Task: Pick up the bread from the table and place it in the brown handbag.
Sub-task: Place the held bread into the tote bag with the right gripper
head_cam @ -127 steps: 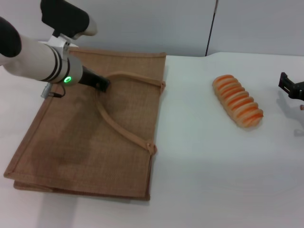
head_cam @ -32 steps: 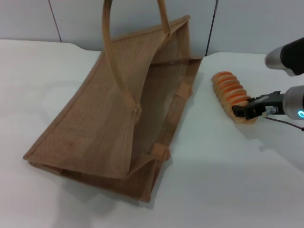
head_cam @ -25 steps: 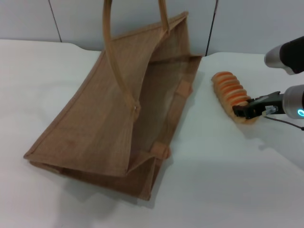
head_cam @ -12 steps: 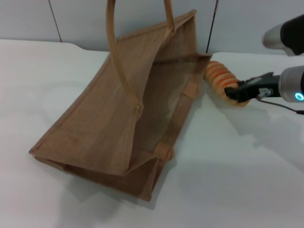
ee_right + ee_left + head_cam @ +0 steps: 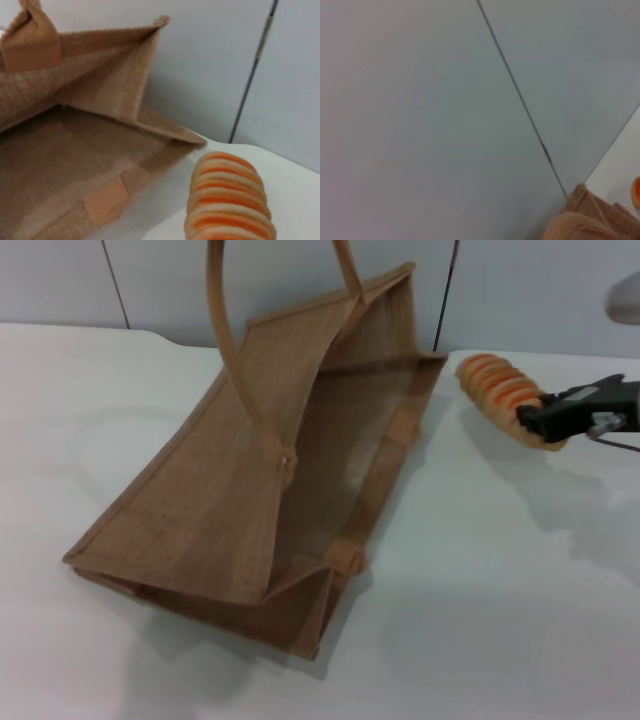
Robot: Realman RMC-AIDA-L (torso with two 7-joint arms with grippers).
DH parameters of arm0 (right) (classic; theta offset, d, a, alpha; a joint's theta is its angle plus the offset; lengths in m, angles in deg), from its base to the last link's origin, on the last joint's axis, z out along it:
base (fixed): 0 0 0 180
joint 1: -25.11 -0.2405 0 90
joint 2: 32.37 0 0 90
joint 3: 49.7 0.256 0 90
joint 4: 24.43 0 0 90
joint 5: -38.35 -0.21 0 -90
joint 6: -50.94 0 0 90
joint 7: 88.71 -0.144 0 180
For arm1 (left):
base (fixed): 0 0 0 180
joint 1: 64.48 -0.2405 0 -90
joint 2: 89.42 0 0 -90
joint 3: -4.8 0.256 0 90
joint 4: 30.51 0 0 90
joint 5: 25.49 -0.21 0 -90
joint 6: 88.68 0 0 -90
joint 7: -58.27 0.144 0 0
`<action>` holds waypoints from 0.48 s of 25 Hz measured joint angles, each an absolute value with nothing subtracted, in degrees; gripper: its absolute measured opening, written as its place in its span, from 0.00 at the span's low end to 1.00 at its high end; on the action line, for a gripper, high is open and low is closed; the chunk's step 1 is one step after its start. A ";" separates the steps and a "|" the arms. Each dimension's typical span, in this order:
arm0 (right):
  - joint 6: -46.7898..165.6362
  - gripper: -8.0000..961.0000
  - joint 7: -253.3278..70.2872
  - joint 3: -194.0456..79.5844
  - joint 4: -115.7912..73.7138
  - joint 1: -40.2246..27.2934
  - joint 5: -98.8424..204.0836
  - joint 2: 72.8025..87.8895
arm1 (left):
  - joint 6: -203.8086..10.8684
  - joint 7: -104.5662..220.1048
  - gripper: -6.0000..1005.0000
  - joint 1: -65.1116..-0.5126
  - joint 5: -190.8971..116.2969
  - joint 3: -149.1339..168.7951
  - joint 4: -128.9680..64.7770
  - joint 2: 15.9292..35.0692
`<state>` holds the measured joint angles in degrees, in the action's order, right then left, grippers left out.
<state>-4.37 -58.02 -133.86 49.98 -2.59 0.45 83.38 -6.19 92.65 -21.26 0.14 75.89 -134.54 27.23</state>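
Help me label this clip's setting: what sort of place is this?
Probably a lab or test bench, not a home: a plain white table, bare grey wall panels behind, and only staged props, a brown handbag and bread held in the right claw.

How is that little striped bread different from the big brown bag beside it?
The bread is small, ridged and orange-striped; the brown handbag is far larger, plain and woven. The bread is held above the table by the right gripper; the handbag rests there, mouth open, handles pulled upward. Both are tan-toned.
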 joint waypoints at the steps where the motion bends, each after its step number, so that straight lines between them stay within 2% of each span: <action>1: -5.08 0.28 -58.04 -133.71 51.18 -2.06 0.58 83.40 | -6.21 92.63 0.13 -21.29 0.14 75.88 -134.44 27.22; 12: -10.98 0.22 -62.11 -138.72 64.46 2.15 0.56 83.47 | -7.43 92.62 0.13 -21.04 -0.83 75.11 -134.23 26.98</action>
